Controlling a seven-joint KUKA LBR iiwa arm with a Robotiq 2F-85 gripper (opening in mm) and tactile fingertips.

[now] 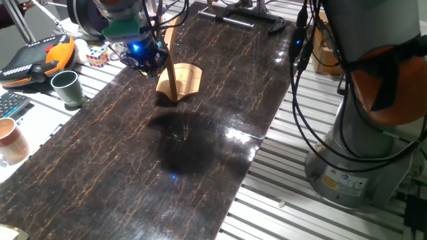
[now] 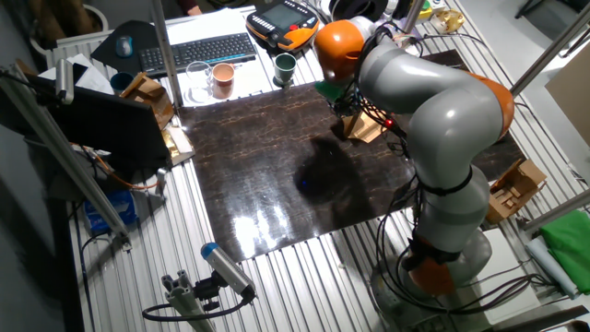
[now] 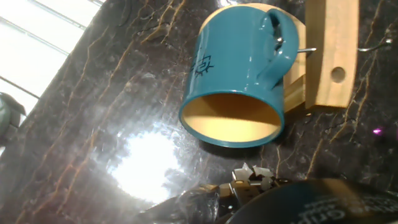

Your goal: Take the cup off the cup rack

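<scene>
The cup (image 3: 236, 68) is teal-blue outside and orange-tan inside. It hangs mouth toward the camera, its handle (image 3: 278, 37) over a thin metal hook on the cup rack's wooden post (image 3: 329, 50). The rack (image 1: 180, 81) stands on the dark marbled table (image 1: 200, 173); it also shows in the other fixed view (image 2: 366, 126). My gripper (image 1: 145, 53) hangs just left of the rack post at cup height, and hides the cup in both fixed views. In the hand view only dark blurred hand parts (image 3: 261, 193) show below the cup. I cannot tell how the jaws stand.
A dark green cup (image 1: 67, 88), a pale terracotta cup (image 1: 10, 139), a Rubik's cube (image 1: 97, 56) and an orange teach pendant (image 1: 40, 57) sit left of the table. The arm's base (image 1: 360, 160) with cables stands right. A keyboard (image 2: 198, 48) lies behind.
</scene>
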